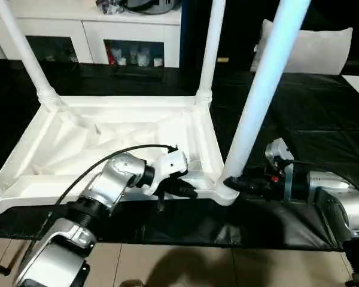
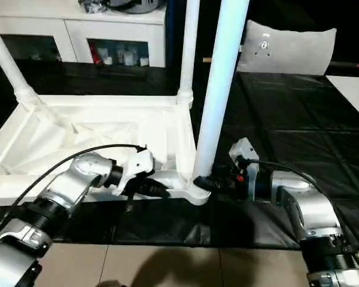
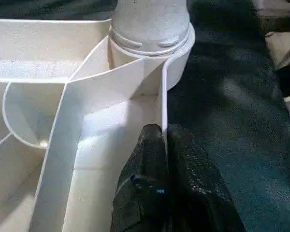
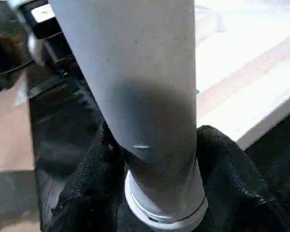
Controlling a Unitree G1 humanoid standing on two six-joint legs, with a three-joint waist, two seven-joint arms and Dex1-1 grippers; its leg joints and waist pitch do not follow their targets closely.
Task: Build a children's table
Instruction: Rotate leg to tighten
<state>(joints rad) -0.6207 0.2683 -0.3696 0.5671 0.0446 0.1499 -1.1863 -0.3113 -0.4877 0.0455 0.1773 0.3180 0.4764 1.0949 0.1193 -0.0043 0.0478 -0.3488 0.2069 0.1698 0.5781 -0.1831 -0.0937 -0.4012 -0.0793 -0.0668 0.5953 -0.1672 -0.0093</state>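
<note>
Three long white plastic tube legs [image 1: 210,48] stand in the upside-down white plastic rectangular top [image 1: 30,179], while the right gripper [image 2: 204,182] squeezes the nearest leg [image 2: 218,89] and the left gripper [image 3: 162,145] pinches the top's side wall beside it, with a fourth leg in the near left corner.

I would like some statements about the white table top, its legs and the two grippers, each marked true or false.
1. The table top lies with its ribbed underside up. True.
2. The right gripper is shut around the base of a leg. True.
3. The left gripper holds a loose leg in the air. False: it pinches a wall of the table top near the corner socket.
4. No leg stands in the far corners. False: legs stand in both far corners.
5. The table top rests on a black-covered work table. True.
</note>
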